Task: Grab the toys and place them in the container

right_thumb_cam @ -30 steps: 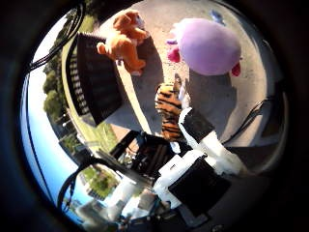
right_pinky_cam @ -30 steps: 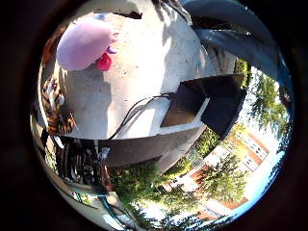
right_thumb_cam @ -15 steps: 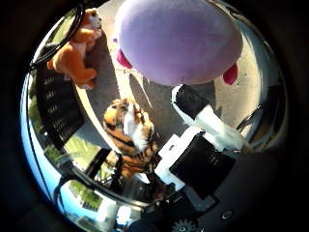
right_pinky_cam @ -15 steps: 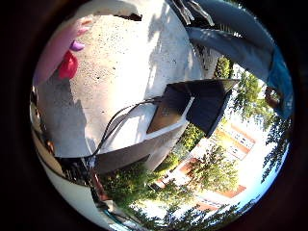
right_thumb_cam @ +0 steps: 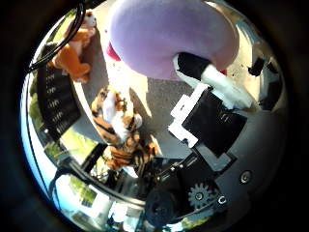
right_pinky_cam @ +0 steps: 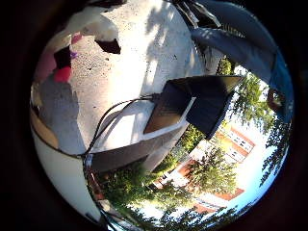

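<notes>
A big purple plush toy with pink feet fills much of the thumb side view, close under my palm. My right hand is on it: one fingertip presses into its side, and other fingers curl in over its pink foot. A striped tiger plush lies beside it on the grey concrete surface. An orange plush animal lies further off, next to a black slatted container.
A dark open box with a tan inside sits at the edge of the concrete slab. Beyond the edge are trees, grass and a red brick building. A person's leg shows at the far side.
The palm has come closer to the purple toy, which now looms larger. Fingers have curled into the little finger side view and a fingertip now touches the toy.
</notes>
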Controlling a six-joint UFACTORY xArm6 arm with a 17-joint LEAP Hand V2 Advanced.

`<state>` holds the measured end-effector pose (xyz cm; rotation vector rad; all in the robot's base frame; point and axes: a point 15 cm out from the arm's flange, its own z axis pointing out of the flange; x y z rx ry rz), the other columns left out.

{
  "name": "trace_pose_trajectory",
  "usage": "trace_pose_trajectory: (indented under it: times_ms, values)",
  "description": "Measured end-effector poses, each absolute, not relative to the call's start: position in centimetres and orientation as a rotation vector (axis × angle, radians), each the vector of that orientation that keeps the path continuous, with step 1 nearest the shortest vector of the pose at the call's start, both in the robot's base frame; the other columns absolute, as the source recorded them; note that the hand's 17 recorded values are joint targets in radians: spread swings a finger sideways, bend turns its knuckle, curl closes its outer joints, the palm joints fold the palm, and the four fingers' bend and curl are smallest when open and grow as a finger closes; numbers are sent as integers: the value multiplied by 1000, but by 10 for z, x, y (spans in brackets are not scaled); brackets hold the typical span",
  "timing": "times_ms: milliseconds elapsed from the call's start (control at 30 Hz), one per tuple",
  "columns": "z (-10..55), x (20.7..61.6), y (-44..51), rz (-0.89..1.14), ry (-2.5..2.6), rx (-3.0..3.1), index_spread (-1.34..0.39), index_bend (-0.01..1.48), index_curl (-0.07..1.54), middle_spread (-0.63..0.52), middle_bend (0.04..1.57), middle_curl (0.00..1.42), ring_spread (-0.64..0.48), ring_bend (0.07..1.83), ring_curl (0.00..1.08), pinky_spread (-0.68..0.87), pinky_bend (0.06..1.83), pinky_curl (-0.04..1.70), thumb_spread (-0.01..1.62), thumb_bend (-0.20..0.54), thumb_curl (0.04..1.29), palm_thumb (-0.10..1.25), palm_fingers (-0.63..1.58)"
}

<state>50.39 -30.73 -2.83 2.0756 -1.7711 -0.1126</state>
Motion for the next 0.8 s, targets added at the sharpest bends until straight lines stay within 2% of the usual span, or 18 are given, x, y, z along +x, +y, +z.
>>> trace_pose_trajectory:
  times_ms: [133,267,467,600,800]
  values:
    - [-4,513,-282,-204,-1856,2170,-699,529,131,-269,1052,934,-90,1285,802,273,1342,705,1039,22,561,1011,1041]
    - [32,487,-270,-366,-1828,2150,-798,646,141,-276,1087,997,-113,1315,836,235,1397,770,1063,8,607,1021,987]
    - [148,483,-249,-420,-1900,2282,-911,798,161,-283,1129,1074,-136,1369,876,192,1448,847,1085,-12,667,1008,899]
    - [222,460,-213,-523,-1879,2355,-964,882,180,-285,1157,1115,-145,1406,896,167,1473,890,1084,-14,707,991,852]
    - [350,442,-136,-385,-1747,2571,-1004,961,208,-285,1189,1150,-151,1446,911,146,1494,935,1084,-14,748,975,803]
